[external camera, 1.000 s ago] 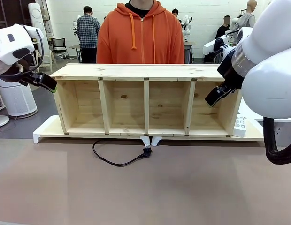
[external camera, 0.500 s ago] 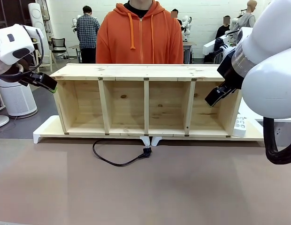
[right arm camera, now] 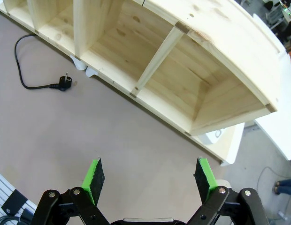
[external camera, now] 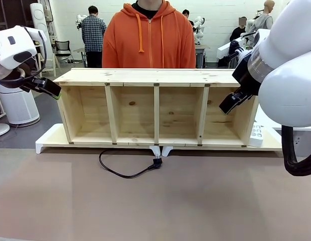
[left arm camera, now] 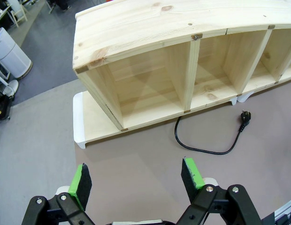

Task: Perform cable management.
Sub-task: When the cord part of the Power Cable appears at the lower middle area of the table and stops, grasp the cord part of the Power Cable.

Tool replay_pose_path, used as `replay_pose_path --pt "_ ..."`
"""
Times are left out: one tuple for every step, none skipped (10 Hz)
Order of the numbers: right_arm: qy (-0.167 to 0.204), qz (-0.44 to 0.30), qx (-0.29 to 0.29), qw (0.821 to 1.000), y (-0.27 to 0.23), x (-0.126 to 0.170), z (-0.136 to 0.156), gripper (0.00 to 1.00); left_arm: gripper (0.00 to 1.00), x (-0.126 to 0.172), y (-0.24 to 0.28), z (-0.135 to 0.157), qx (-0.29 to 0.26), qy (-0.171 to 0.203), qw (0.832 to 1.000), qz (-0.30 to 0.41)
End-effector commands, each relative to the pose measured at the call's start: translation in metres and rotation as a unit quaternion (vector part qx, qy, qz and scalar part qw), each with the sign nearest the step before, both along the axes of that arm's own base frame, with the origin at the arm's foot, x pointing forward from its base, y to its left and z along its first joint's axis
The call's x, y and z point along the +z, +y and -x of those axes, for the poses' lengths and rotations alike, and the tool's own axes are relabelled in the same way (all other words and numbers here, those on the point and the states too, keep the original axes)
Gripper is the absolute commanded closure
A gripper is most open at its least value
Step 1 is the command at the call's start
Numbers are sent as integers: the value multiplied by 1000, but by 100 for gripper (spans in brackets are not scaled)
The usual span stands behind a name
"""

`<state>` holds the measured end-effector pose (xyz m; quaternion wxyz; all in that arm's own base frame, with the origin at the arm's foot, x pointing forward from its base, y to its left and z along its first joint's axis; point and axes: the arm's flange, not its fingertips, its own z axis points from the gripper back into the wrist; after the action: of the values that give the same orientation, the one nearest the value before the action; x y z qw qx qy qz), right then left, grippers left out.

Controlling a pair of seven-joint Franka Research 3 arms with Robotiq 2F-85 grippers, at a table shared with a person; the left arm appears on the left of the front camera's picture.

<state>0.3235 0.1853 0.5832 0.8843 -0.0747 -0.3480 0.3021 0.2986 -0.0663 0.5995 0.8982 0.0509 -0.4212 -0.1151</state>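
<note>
Black cable (external camera: 128, 176) lies curled on the brown tabletop (external camera: 160, 213), just before the pine shelf (external camera: 145, 77). The left claw (left arm camera: 136, 177) and right claw (right arm camera: 149, 174) both gape wide, holding nothing.

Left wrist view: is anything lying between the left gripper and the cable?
No. In the left wrist view, the stretch from the left gripper to the cable is bare tabletop.

readable text: none | labels/brands: none legible | numbers/signs: none legible
</note>
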Motion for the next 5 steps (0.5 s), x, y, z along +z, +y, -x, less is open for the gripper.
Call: replay_pose_path --pt "1 0 -7 1000 -2 -5 1 0 0 -1 -1 -2 0 -1 1000 -1" --pt "1 0 -7 1000 -2 -5 1 0 0 -1 -1 -2 0 -1 1000 -1" --pt "1 0 -7 1000 -2 -5 1 0 0 -1 -1 -2 0 -1 1000 -1" --pt "1 0 -7 1000 -2 -5 1 0 0 -1 -1 -2 0 -1 1000 -1" --pt "1 0 -7 1000 -2 -5 1 0 0 -1 -1 -2 0 -1 1000 -1"
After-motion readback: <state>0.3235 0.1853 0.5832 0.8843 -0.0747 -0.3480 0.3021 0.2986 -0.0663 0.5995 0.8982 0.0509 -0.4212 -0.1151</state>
